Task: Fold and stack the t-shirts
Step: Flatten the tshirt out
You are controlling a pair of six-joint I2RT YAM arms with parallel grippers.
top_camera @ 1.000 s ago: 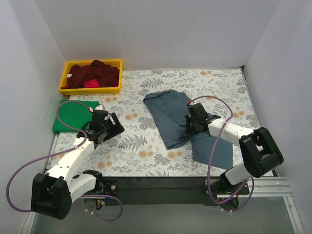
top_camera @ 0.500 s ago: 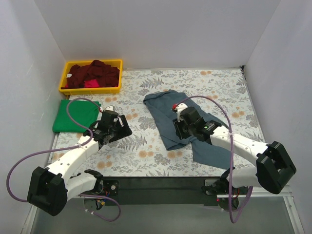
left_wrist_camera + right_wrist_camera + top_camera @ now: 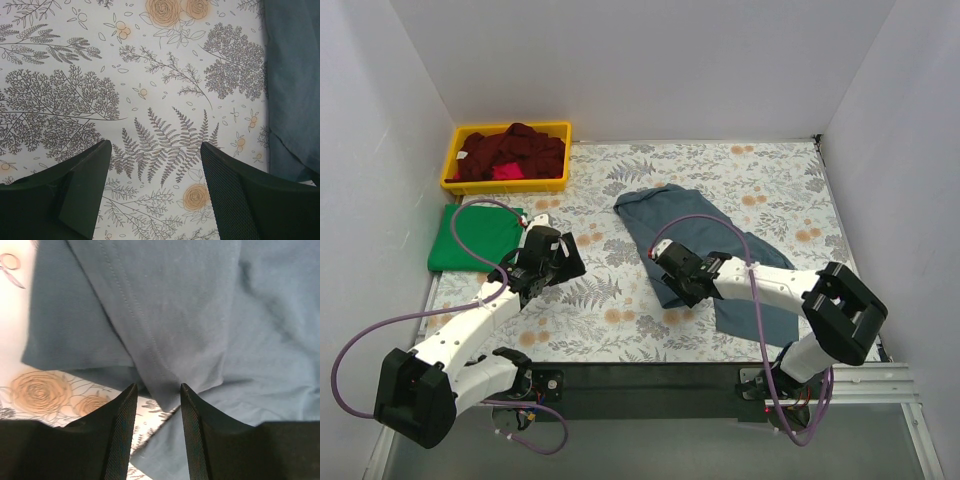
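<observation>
Top view first: the big slate-blue shirt [image 3: 670, 215] is sprawled mid-worktop [image 3: 760, 170], rumpled and at best half folded. A green shirt [image 3: 470, 238] lies flat and folded by the left edge. That looks to me like the start of the stack. The dark red shirts [image 3: 515, 150], with a pink bit [image 3: 502, 172] poking out, are heaped in the yellow bin [image 3: 510, 127]. So roughly one done, one in progress, the bin load to go. The left claw [image 3: 558, 258] is between green and blue, and the right claw [image 3: 675, 272] is at the blue shirt's near-left edge.

Left wrist: the left claw [image 3: 155, 147] is spread wide and empty over the floral cloth [image 3: 75, 75], with the blue shirt [image 3: 295, 75] off to its right, not touching.

Right wrist: the right claw [image 3: 157, 387] has a narrowish gap, parked over a folded corner of the blue shirt [image 3: 175, 300]. The cloth doesn't look pinched, so I'd call it empty.
</observation>
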